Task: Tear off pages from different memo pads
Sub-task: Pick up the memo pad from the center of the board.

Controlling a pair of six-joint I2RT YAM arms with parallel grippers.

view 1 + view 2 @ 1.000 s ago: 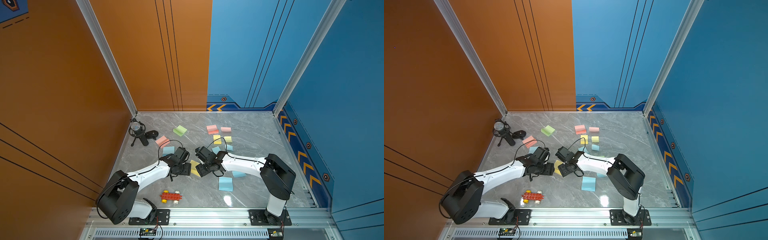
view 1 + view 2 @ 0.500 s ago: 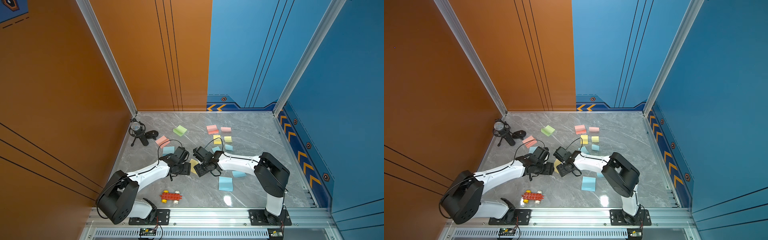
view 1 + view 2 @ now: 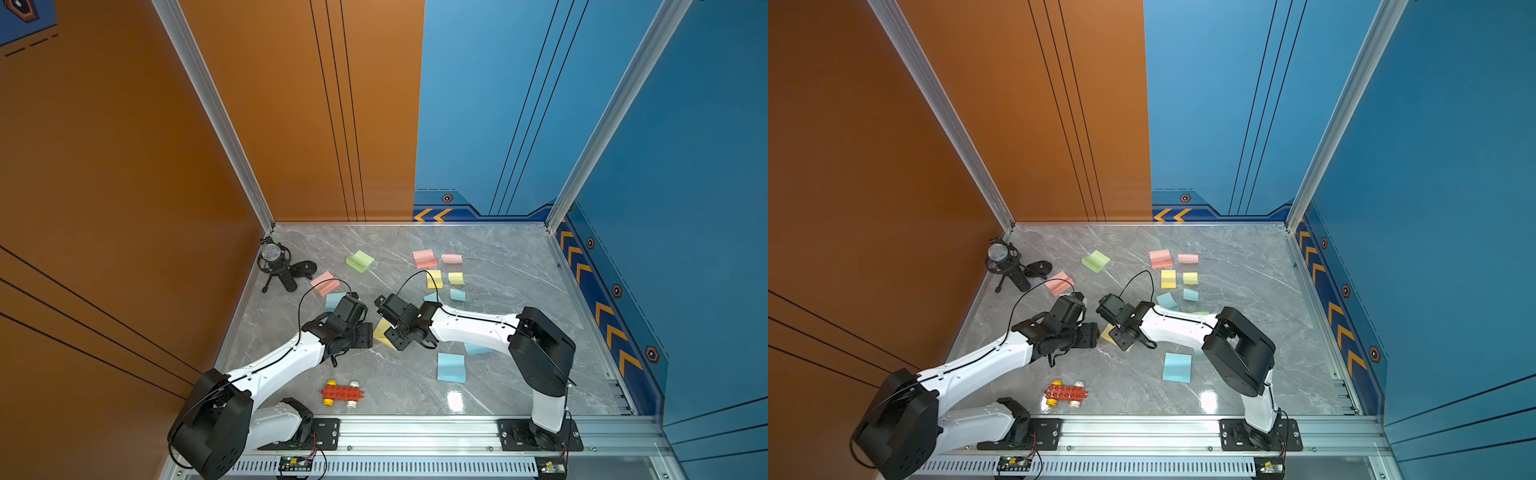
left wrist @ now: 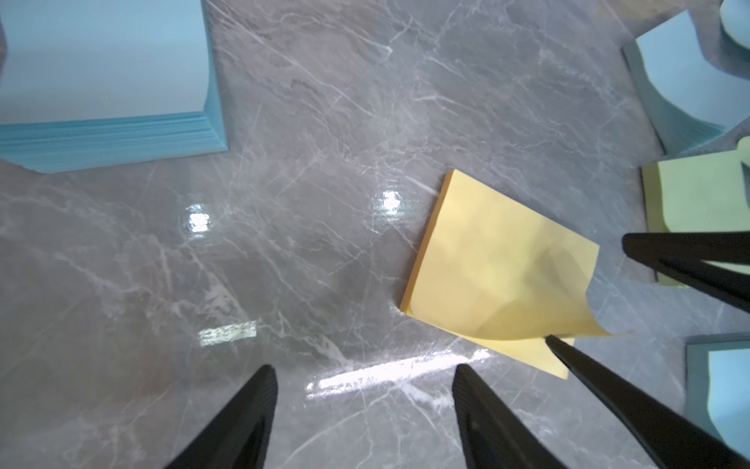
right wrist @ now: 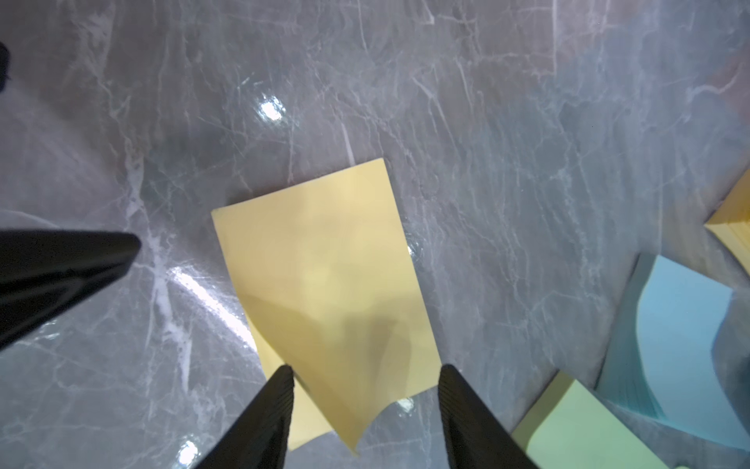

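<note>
Two pincers spread: left pincer [image 4: 363, 367] above tabletop [image 4: 284, 162]; right pincer [image 5: 365, 367] straddling curled yellow page [image 5: 324, 264], lower middle of frame.

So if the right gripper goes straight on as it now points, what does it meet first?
Most likely the yellow page: its raised corner lies between the open fingers of the right gripper, and the table is just under it. The depth is hard to judge.
</note>
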